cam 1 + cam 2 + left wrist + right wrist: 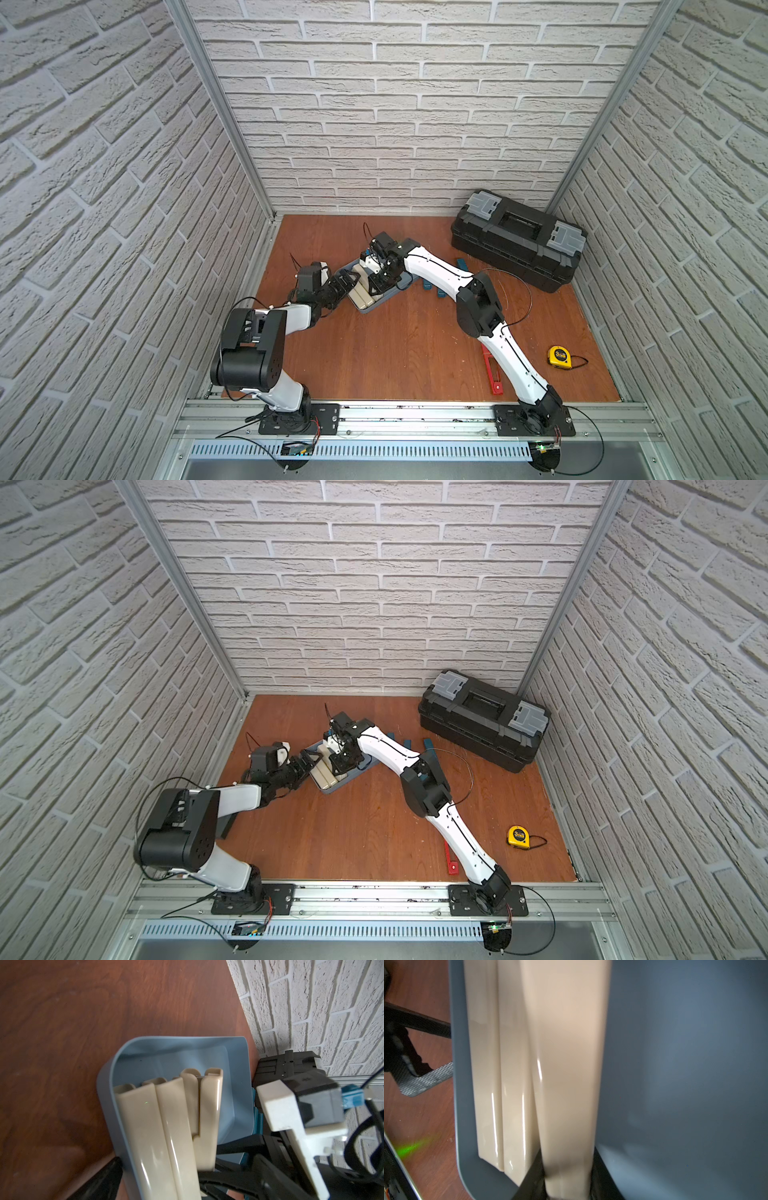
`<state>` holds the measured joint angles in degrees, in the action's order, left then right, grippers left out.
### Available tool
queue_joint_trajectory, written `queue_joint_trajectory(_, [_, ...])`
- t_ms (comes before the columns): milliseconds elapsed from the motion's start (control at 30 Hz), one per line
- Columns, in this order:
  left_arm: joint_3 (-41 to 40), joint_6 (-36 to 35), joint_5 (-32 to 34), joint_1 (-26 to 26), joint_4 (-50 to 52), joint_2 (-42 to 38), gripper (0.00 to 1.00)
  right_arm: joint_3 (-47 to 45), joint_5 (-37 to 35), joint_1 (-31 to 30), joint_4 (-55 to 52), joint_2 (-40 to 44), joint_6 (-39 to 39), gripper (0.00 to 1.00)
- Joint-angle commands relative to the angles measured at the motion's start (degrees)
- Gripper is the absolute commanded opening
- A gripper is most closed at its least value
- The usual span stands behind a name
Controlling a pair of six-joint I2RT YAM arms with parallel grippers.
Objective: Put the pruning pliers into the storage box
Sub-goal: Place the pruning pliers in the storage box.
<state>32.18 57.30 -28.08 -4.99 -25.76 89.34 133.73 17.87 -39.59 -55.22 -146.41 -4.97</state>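
The pruning pliers (496,388) lie outside the storage box (380,303)

On the left, the left tool (347,282) stands spread wide at the box's left end. Inside it, beige bars (361,297) lie side by side. Over them the right tool (566,1188) pinches one more beige bar (566,1064), slanted against the others. Just right of the box, teal bars (461,264) lie on the bench (395,353). Further right, near the front edge, the pliers lie flat, partly under the right arm (515,357), well apart from the box. A toolbox (519,241) sits back right, a tape measure (559,356) front right.
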Motion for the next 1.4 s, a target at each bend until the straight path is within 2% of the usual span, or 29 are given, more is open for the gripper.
queue_joint_trajectory(0, [-0.1,0.4,-1.4,-0.7,-4.2,0.3,0.98,1.1,0.2,-1.2,-0.1,2.1,1.8,0.32])
queue_joint_trajectory(400, [0.2,0.3,-1.5,-1.1,-3.9,0.5,0.98,1.1,-0.7,-1.2,-0.6,3.9,2.9,0.35])
queue_joint_trajectory(933, [0.6,0.1,-1.3,-1.7,-3.8,0.7,0.98,0.7,2.0,-1.2,-0.1,6.9,3.6,0.36])
queue_joint_trajectory(1367, [0.7,-0.1,-1.3,-1.9,-3.0,-0.2,0.98,-2.2,2.3,-1.2,2.1,5.7,3.8,0.37])
